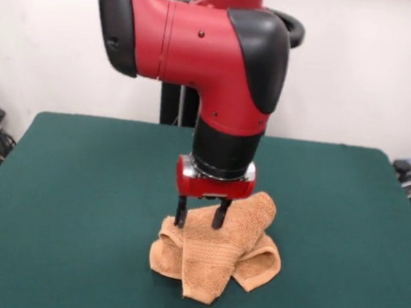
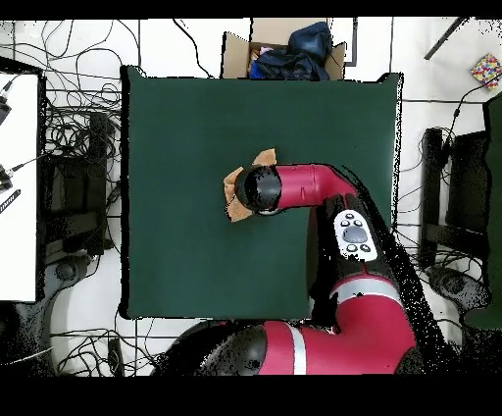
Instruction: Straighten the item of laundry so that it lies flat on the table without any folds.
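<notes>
While the fingers (image 1: pixel 200 214) hang spread apart with their tips touching the bunched washcloth (image 1: pixel 215 252) directly beneath them mid-counter (image 1: pixel 77 185), closing here risks pinching several stacked layers and dragging the folds along.

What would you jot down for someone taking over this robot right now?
Gripper: fingers spread apart, down on top of the towel; no cloth visibly pinched between them.
Towel: bunched and folded over itself near the middle of the table; in the overhead view mostly hidden under the arm.
Done: nothing flat yet.
Left: grasp an edge or corner, pull the folds out, spread it flat.
</notes>
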`<action>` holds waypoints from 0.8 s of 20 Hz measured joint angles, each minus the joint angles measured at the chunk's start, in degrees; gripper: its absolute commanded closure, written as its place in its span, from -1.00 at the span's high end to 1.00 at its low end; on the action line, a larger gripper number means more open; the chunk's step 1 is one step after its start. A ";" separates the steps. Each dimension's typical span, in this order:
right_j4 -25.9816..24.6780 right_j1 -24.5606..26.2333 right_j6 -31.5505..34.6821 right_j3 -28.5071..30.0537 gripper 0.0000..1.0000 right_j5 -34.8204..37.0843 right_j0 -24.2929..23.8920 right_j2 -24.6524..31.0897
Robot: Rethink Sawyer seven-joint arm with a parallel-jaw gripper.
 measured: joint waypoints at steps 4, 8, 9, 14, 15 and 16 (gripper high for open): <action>0.35 0.40 0.00 -2.44 1.00 3.59 -0.58 0.26; 0.64 0.08 0.00 -3.35 1.00 5.61 -1.64 0.64; 0.65 0.01 0.00 -3.36 1.00 5.68 -1.84 0.73; 0.65 -0.59 0.00 -3.35 1.00 5.72 -3.38 1.88; 0.64 -0.64 0.00 -3.35 1.00 5.72 -3.52 1.98; 0.64 -0.69 0.00 -3.34 1.00 5.72 -3.66 2.08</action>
